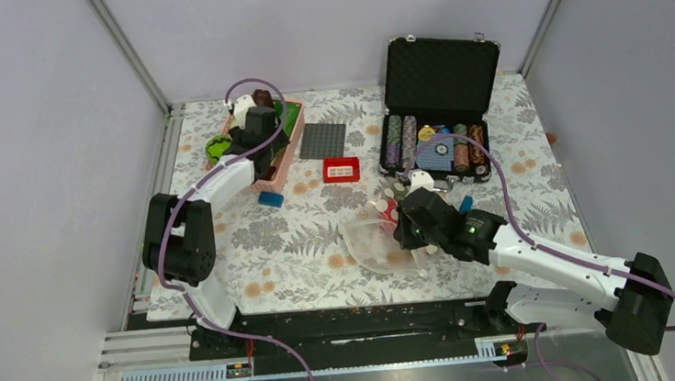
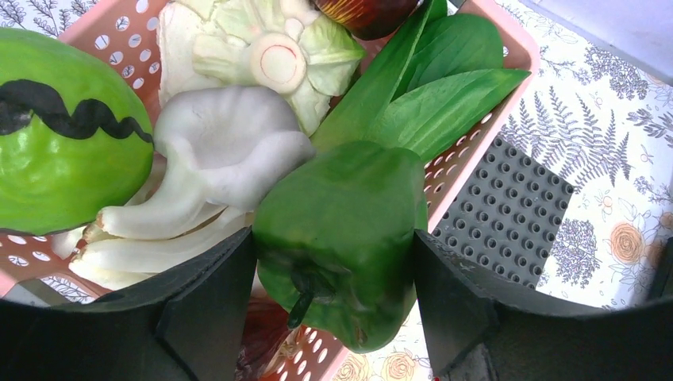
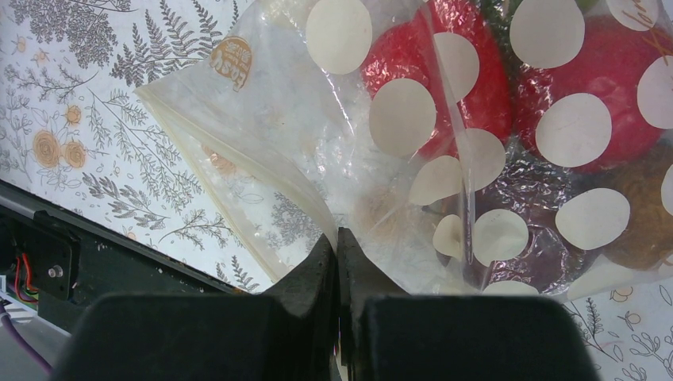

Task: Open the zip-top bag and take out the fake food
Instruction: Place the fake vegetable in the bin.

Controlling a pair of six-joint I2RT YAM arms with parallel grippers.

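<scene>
My left gripper [image 1: 261,146] is over the pink basket [image 1: 294,146], opening around a glossy green pepper [image 2: 341,230] with a finger against each side. The pepper is at the basket's near rim [image 2: 516,55]. My right gripper [image 1: 408,226] is shut on a thin edge of the clear dotted zip-top bag [image 1: 374,244] at mid table. In the right wrist view the fingers [image 3: 337,238] pinch the bag's plastic [image 3: 317,135]. Red fruits [image 3: 476,71] and a dark maroon piece [image 3: 524,238] still lie inside the bag.
The basket holds a green striped melon [image 2: 63,135], white mushroom [image 2: 214,151] and bok choy [image 2: 428,95]. A grey baseplate [image 1: 323,141], a red brick [image 1: 341,169] and a blue brick [image 1: 270,198] lie beside it. The open poker-chip case [image 1: 436,99] stands at back right.
</scene>
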